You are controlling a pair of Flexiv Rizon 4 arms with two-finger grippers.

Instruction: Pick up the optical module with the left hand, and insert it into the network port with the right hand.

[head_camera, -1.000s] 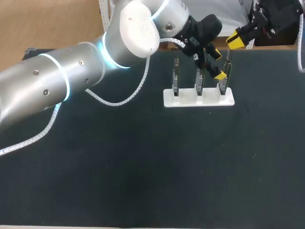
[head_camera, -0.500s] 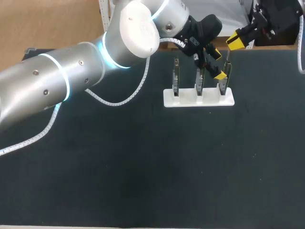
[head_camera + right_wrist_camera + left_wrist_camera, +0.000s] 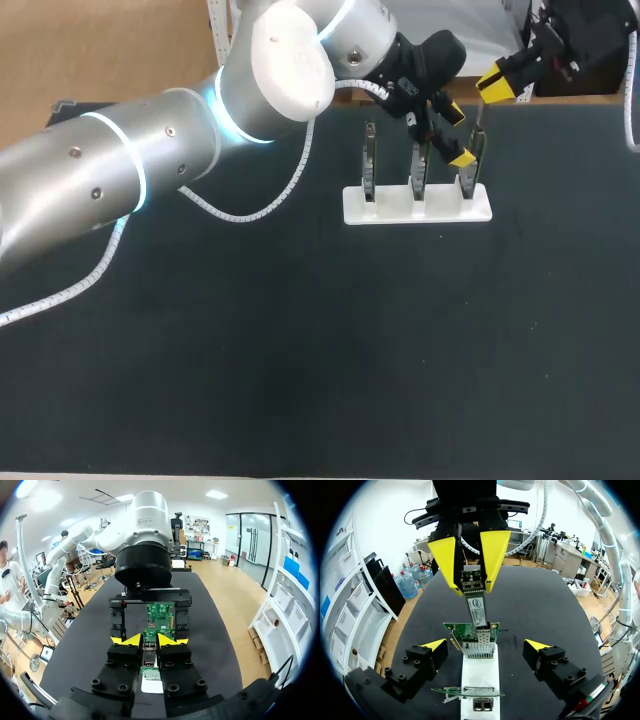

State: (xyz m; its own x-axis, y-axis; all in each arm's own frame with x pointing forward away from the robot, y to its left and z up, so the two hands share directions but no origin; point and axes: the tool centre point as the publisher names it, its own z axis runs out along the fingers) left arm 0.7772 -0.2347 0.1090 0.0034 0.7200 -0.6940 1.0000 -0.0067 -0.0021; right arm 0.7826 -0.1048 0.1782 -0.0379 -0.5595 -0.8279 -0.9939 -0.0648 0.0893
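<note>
Your right claw [image 3: 472,575] pinches the module [image 3: 477,609] by its upper end, with the tip just above the port [image 3: 480,642] on the card [image 3: 465,628]. Your left claw [image 3: 457,135] is spread wide, one finger on either side of that card. Line the module square with the port's mouth and push straight along its length. Ease off if the card flexes in the rack [image 3: 480,677].

A robotics lab: a robot arm [image 3: 150,160] and racked circuit boards [image 3: 369,165] on a black table [image 3: 300,350].
</note>
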